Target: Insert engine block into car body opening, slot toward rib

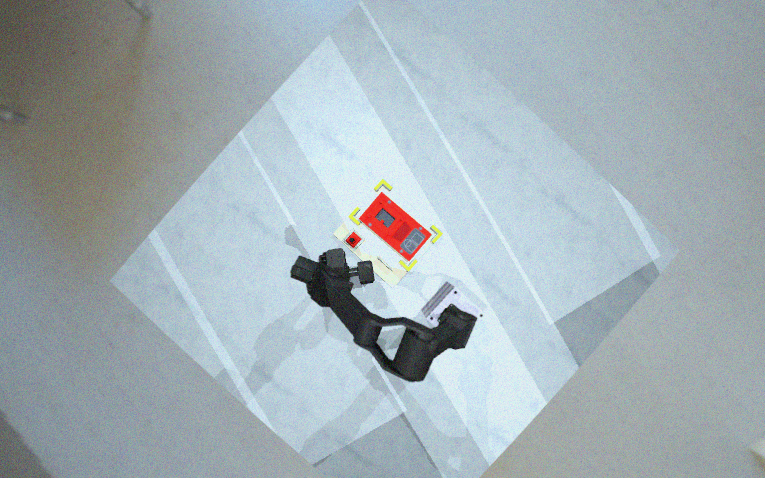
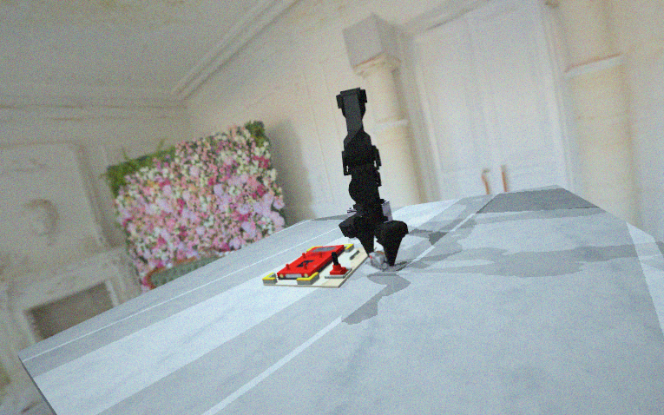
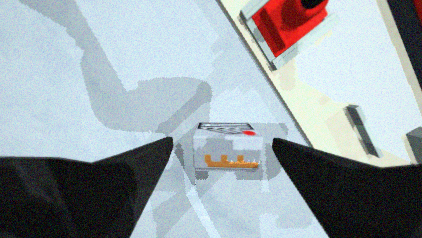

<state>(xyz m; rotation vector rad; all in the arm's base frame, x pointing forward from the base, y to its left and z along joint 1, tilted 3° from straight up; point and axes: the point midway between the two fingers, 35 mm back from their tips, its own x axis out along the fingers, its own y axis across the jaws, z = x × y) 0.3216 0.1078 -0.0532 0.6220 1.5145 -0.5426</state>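
The engine block (image 2: pixel 377 259) (image 3: pixel 227 150) is a small grey-white block with an orange comb-like mark and a red spot. It stands on the table beside the cream base plate. My gripper (image 1: pixel 351 268) (image 2: pixel 381 260) (image 3: pixel 222 142) is open, pointing down, with one fingertip on each side of the block. The wrist view shows gaps on both sides. In the top view the arm hides the block. The red car body (image 1: pixel 373 209) (image 2: pixel 319 260) lies on the plate, its dark opening (image 1: pixel 384 217) toward the upper left end. The rib and slot cannot be made out.
A red holder (image 1: pixel 357 244) (image 2: pixel 338 270) (image 3: pixel 275 37) with an upright black stick stands on the base plate (image 1: pixel 395 276) (image 3: pixel 295 100), near the gripper. Yellow corner brackets (image 1: pixel 436 234) (image 2: pixel 305 279) surround the car body. A low dark bar (image 3: pixel 361 131) lies on the plate.
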